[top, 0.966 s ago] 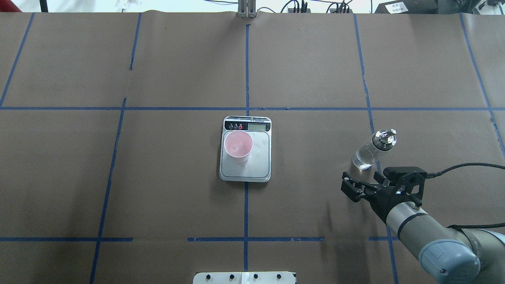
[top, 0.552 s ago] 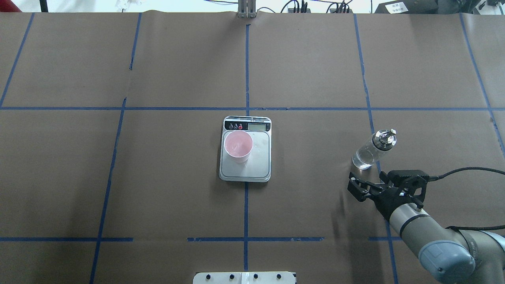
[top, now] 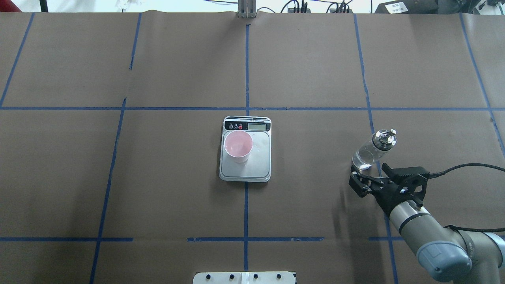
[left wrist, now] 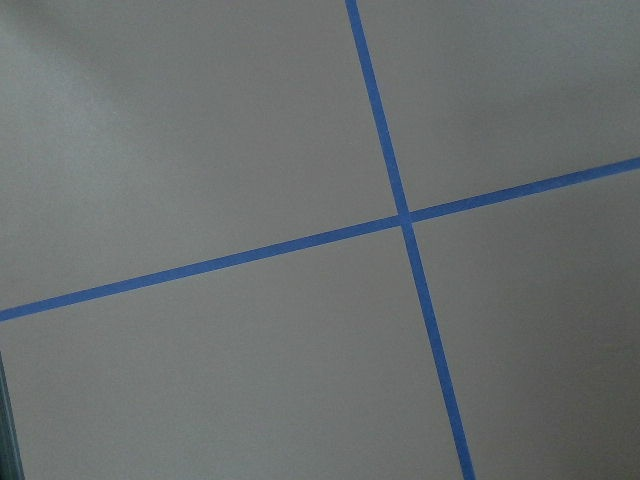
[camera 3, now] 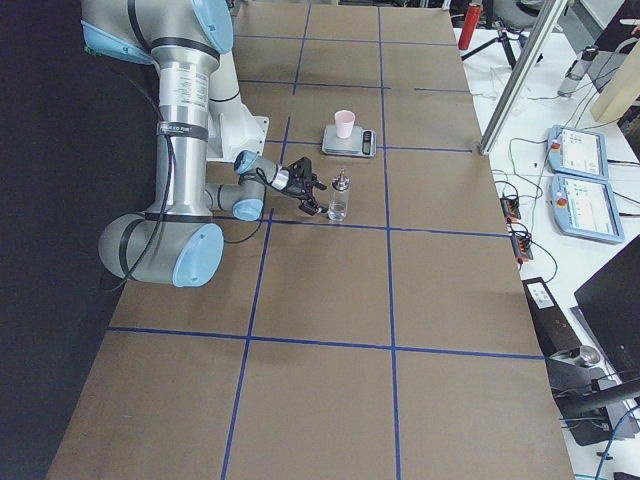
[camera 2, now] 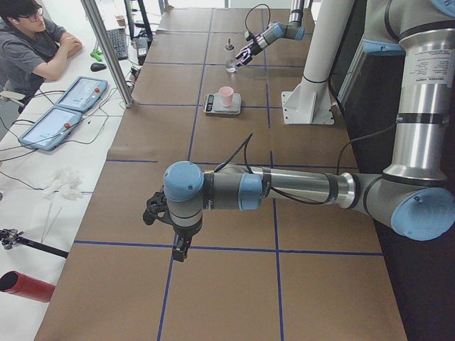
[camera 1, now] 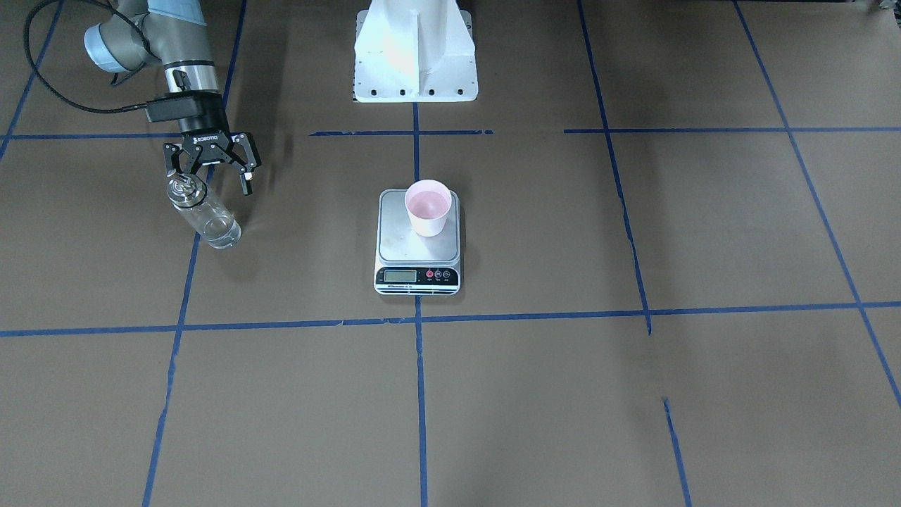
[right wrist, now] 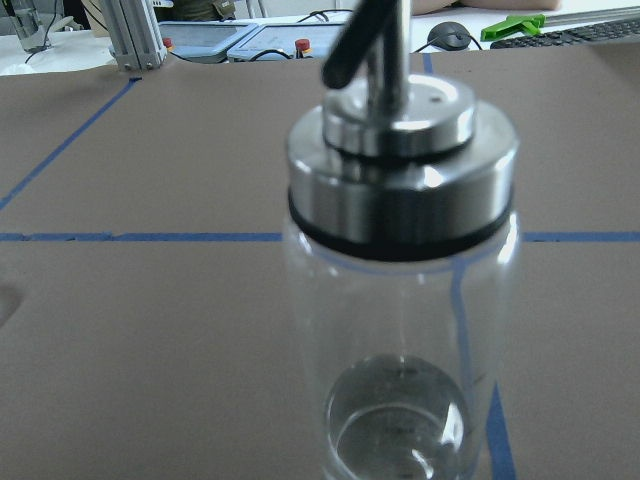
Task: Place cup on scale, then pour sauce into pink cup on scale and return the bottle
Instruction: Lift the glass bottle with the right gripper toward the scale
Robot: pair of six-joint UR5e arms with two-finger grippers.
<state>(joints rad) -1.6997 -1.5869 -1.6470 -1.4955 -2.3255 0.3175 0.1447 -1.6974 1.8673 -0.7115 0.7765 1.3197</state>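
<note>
The pale pink cup (top: 238, 146) stands upright on the silver scale (top: 256, 167), on the plate's left part near the display; the pair also shows from the front, cup (camera 1: 428, 208) on scale (camera 1: 398, 243). The clear glass bottle (top: 373, 152) with its silver cap stands on the table to the right. My right gripper (top: 369, 174) is open just in front of the bottle, fingers spread to either side, not touching it. In the right wrist view the bottle (right wrist: 400, 300) fills the frame, close and centred. My left gripper (camera 2: 167, 224) hangs over bare table far from these; it is open.
The white robot base (camera 1: 415, 56) stands on the near side of the scale. Blue tape lines (top: 246, 71) grid the brown table cover. A person (camera 2: 28, 42) sits at a side desk with tablets (camera 2: 64, 110) beyond the table's far edge.
My right gripper has moved forward toward the bottle, and its open fingers are now close to the bottle. Cup, scale and bottle have not moved.
</note>
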